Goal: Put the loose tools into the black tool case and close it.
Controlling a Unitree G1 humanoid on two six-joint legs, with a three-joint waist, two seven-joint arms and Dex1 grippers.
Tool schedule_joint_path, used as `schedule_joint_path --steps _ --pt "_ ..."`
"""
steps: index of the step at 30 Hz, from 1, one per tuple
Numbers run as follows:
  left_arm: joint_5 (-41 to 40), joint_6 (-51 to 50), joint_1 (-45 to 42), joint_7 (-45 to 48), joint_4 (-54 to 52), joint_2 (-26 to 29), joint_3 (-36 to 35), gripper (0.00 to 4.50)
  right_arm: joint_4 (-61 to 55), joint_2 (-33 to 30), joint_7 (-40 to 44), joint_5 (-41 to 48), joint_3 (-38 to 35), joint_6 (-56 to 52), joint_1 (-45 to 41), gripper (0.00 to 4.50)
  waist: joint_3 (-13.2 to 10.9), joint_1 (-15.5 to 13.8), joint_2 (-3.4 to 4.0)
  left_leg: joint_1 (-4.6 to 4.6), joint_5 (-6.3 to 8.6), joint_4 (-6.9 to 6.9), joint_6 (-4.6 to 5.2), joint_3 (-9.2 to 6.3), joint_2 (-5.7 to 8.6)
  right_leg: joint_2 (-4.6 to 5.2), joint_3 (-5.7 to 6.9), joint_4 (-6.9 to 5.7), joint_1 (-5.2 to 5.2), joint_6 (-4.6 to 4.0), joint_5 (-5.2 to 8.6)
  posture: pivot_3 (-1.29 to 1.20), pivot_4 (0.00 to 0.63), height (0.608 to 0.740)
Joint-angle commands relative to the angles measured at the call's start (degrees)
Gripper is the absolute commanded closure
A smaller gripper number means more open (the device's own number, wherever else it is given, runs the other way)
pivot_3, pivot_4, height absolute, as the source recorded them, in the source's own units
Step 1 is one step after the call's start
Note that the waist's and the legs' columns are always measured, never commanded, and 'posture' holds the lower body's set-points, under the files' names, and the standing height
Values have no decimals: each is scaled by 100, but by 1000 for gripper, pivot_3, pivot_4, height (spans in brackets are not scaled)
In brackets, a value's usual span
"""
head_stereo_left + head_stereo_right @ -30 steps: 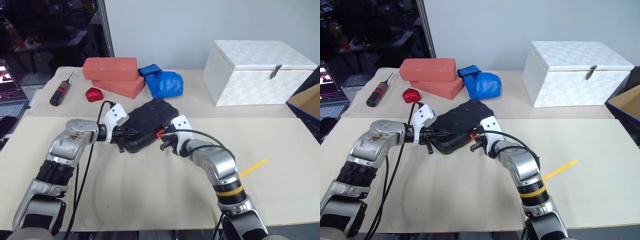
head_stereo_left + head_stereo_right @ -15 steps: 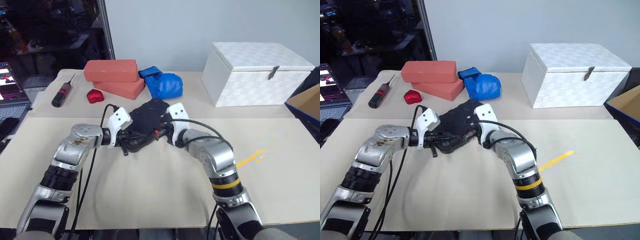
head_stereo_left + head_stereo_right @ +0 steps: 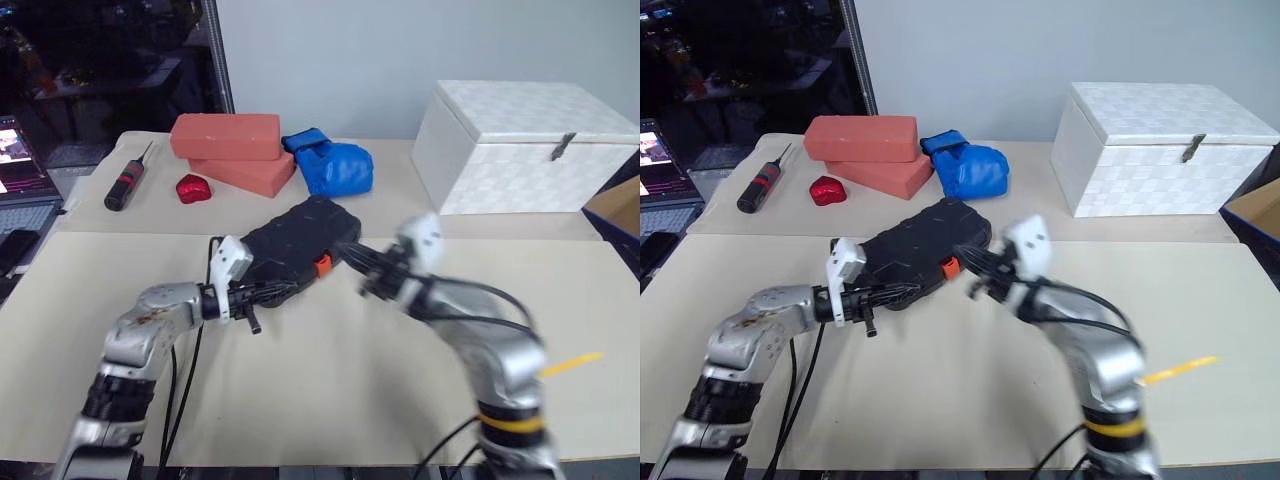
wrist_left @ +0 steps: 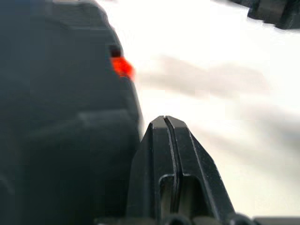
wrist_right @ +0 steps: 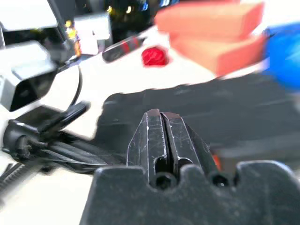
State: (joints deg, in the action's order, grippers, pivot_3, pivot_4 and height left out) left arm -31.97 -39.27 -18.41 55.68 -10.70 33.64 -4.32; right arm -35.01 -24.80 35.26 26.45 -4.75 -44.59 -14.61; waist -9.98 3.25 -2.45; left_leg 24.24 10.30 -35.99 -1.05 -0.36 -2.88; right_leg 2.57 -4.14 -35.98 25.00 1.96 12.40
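The black tool case (image 3: 300,238) lies closed on the table's middle, its orange latch (image 3: 322,265) on the near edge. My left gripper (image 3: 283,291) is shut, its tips at the case's near left edge; in the left wrist view the case (image 4: 61,117) is right beside the closed fingers (image 4: 161,140). My right gripper (image 3: 350,256) is shut too, hanging well above the table to the right of the latch and pointing at the case (image 5: 234,108). The only loose tool in view is the screwdriver at the back left.
Behind the case are two red bricks (image 3: 225,136), a blue glove (image 3: 335,166), a small red object (image 3: 192,187) and a black screwdriver with a red band (image 3: 125,185). A white box (image 3: 530,145) stands back right. A yellow strip (image 3: 570,362) lies near right.
My right arm has drawn back from the case, to the right and upward. My left hand has slid back a little along the case's near edge. The case has stayed closed.
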Motion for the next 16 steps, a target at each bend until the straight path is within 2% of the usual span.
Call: schedule_joint_path --steps 1,5,8,9,12,16 --pt "-531 -189 376 66 -732 298 -539 2624 -696 -927 902 634 -830 38 685 2615 -1 -2 1 1 0 0 0 2 1 0 -3 -2 6 0 1 0 150 740" --pt "-845 -280 1062 195 -1133 656 -1031 1347 -663 -1659 1637 924 -1792 350 1599 1357 -6 -2 1 -21 0 -3 0 5 -3 -7 -5 -11 -4 -11 4 0 150 740" --pt "-1033 -297 1783 268 -1449 935 -1565 173 -385 -1921 2225 924 -2544 826 2379 247 -11 -29 -8 -45 0 -9 -1 5 -3 -5 -5 -12 -19 -66 29 0 150 740" --pt "-1014 -226 2083 318 -1576 1016 -1725 43 -347 -1927 2360 908 -2747 999 2599 74 -13 -39 -11 -46 1 -11 -1 6 -3 -5 -4 -11 -20 -68 29 0 150 740" --pt "-899 -22 2625 329 -1643 1108 -1933 43 -226 -1919 2556 858 -2903 1464 2897 74 -16 -51 -9 -75 19 -15 -31 14 -4 6 -5 1 -47 -71 30 0 150 740" --pt "-1030 56 2827 290 -1636 1056 -1999 43 -75 -1881 2561 669 -2780 1945 2994 74 -21 -68 -10 -81 39 -23 -64 17 -3 16 -2 42 -59 -72 31 0 150 740"
